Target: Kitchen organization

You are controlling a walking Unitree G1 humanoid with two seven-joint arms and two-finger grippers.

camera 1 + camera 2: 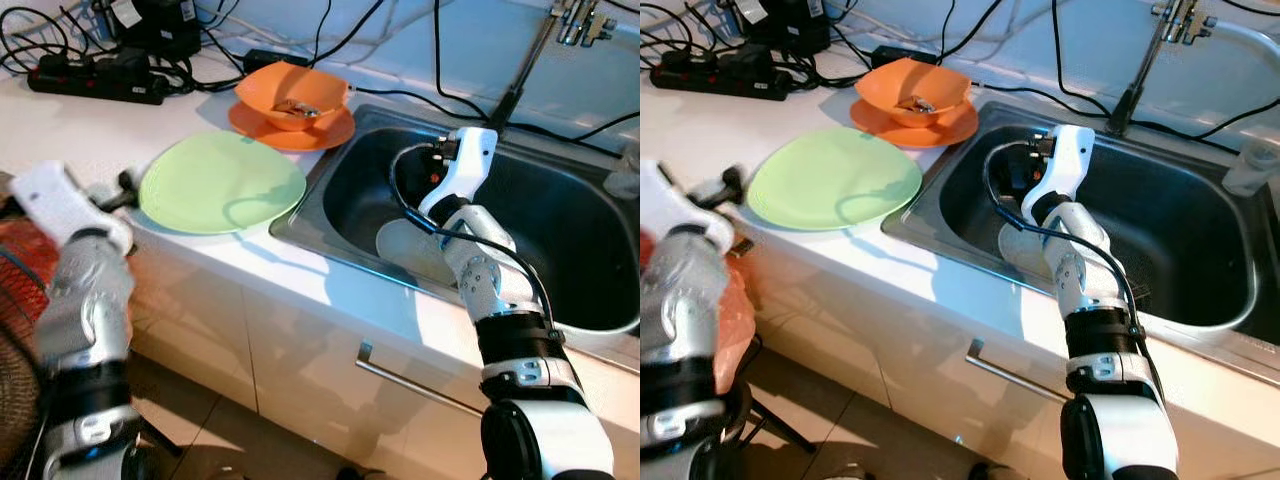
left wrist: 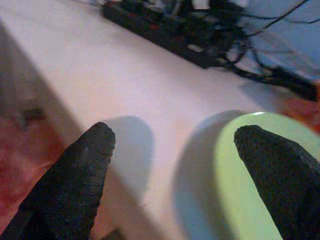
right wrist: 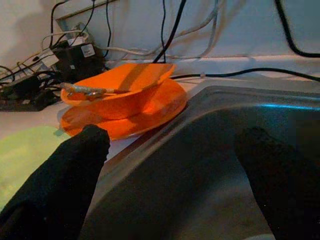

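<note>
The right gripper (image 3: 170, 165) hangs wide open and empty above the sink (image 1: 560, 215), high over a pale plate (image 1: 405, 245) on its floor; the left gripper (image 2: 175, 165), likewise spread and empty, hovers at the bench's front edge by the green plate (image 1: 222, 182); the orange bowl (image 1: 292, 95) sits on an orange plate (image 1: 330, 133) at the sink's back-left corner. The plates look stiff, slick and probably light; best pinched at the rim.
</note>
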